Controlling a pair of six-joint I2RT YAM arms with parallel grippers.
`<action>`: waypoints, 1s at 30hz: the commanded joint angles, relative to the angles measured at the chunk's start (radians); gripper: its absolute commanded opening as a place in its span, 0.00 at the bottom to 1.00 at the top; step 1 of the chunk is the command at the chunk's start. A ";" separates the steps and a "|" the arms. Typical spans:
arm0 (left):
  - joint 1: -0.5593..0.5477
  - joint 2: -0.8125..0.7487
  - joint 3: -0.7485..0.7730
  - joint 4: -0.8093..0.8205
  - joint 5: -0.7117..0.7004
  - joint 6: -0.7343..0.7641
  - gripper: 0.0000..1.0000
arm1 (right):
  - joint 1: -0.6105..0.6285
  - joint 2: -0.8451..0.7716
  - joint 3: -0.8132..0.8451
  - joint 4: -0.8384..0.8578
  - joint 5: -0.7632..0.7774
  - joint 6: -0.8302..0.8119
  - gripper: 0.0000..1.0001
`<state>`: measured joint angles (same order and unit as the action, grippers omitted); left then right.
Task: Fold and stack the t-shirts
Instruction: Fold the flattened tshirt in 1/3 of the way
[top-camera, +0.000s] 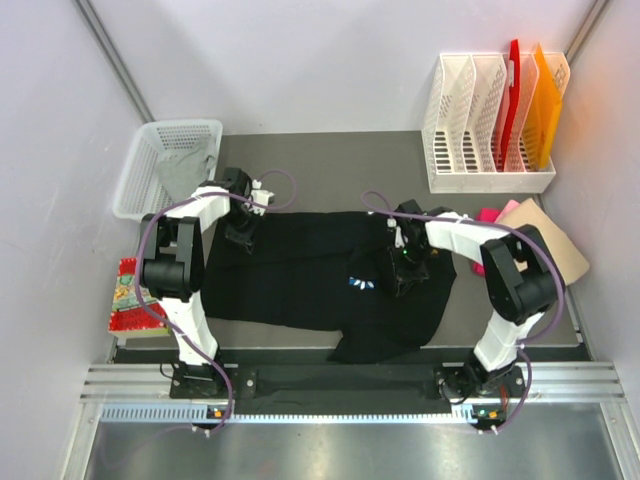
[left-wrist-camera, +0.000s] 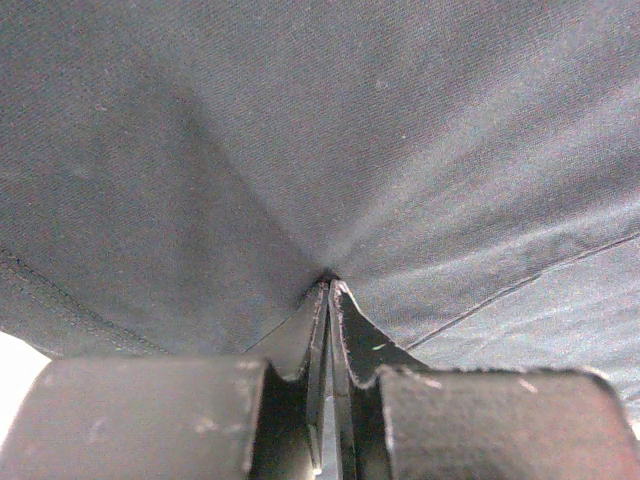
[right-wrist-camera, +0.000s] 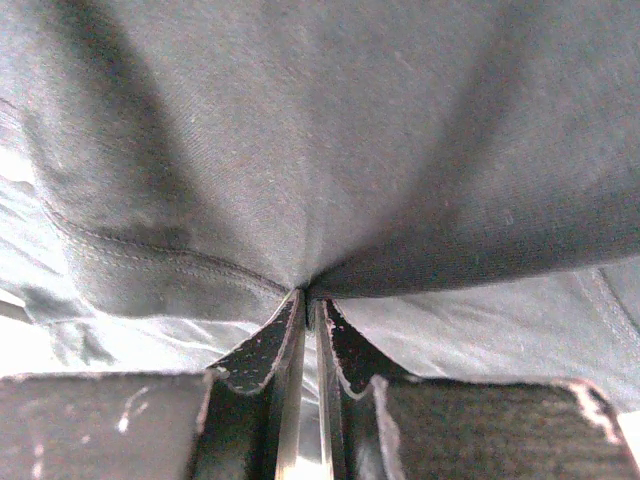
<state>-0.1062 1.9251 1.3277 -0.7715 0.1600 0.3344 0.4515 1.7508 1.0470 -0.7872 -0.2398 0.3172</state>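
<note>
Left claw (left-wrist-camera: 328, 286) and right claw (right-wrist-camera: 305, 296) are each clenched on a pinch of the black t-shirt (top-camera: 300, 270), spread across the desk (top-camera: 330, 160) centre. Soft, light, limp cloth is expected; edges and corners are best gripped.

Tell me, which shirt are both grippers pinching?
The black shirt, spread mid-table. The grey shirt lies in the basket; the pink shirt and tan shirt sit far right.

Overhead, wrist close-ups — shared black t-shirt (top-camera: 300, 270)
</note>
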 joint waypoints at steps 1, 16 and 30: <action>0.010 0.020 0.007 -0.012 -0.013 0.003 0.08 | 0.012 -0.076 -0.041 -0.041 0.026 -0.007 0.09; 0.010 0.005 -0.004 -0.014 -0.008 0.002 0.08 | -0.027 -0.140 -0.097 -0.095 0.071 -0.040 0.09; 0.010 -0.006 -0.002 -0.020 0.000 -0.001 0.08 | -0.060 -0.206 -0.108 -0.168 0.106 -0.027 0.09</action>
<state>-0.1062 1.9251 1.3277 -0.7719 0.1638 0.3347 0.4129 1.6226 0.9100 -0.8986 -0.1612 0.2832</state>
